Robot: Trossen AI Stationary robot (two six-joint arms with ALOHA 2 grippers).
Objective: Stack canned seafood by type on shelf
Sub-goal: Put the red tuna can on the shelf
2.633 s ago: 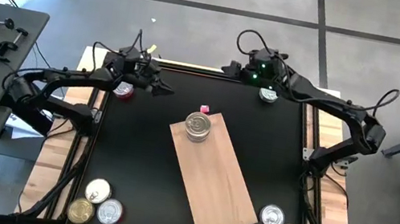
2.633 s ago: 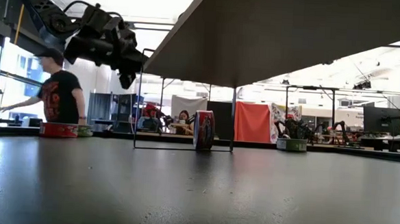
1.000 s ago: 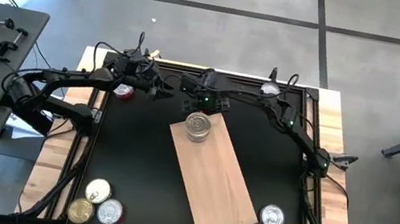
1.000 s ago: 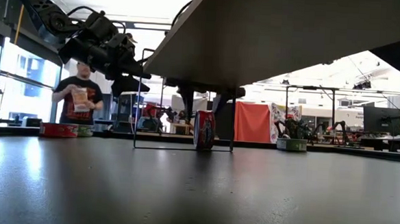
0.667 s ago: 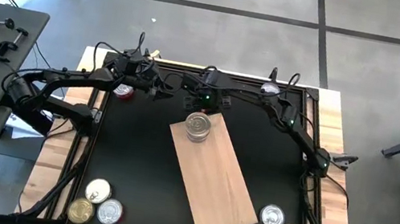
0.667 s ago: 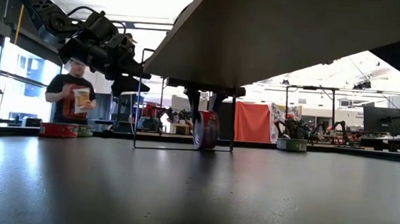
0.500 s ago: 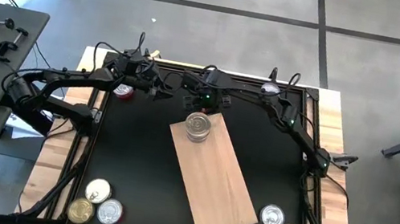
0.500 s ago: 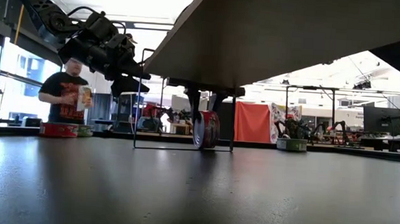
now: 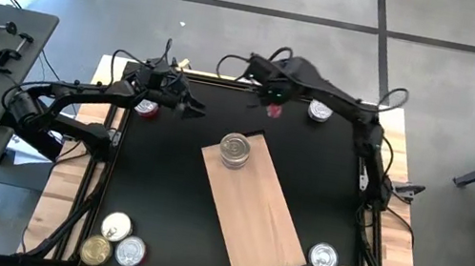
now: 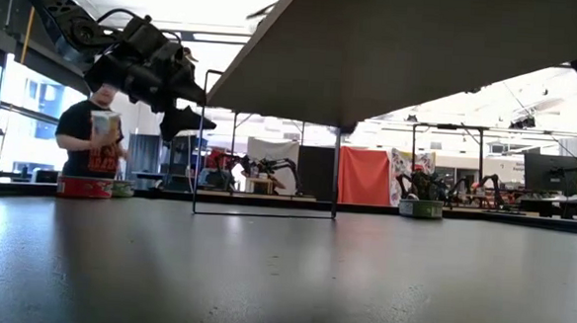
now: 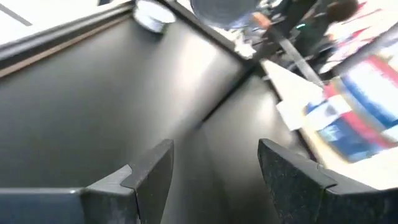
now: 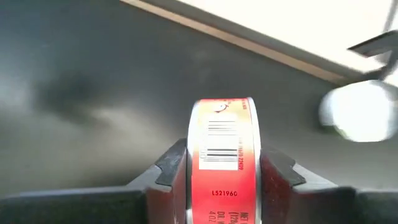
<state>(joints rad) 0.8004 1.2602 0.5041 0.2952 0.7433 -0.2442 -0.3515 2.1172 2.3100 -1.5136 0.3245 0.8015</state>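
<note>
The right gripper (image 12: 224,165) holds a red can (image 12: 225,155) beyond the board (image 9: 255,215); the left gripper (image 11: 211,165) is wide open and empty.

A red-labelled tin (image 12: 222,158) stands on edge, lifted beyond the wooden shelf (image 9: 258,214), which carries a silver-lidded stack (image 9: 235,149).

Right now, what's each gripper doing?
Left gripper: open, holding nothing.
Right gripper: shut on a red-labelled can, held on edge.

The red-labelled round tin (image 12: 224,162), lower centre of the right wrist view, bears a barcode and below it the code "L521960"; further print is cut off
</note>
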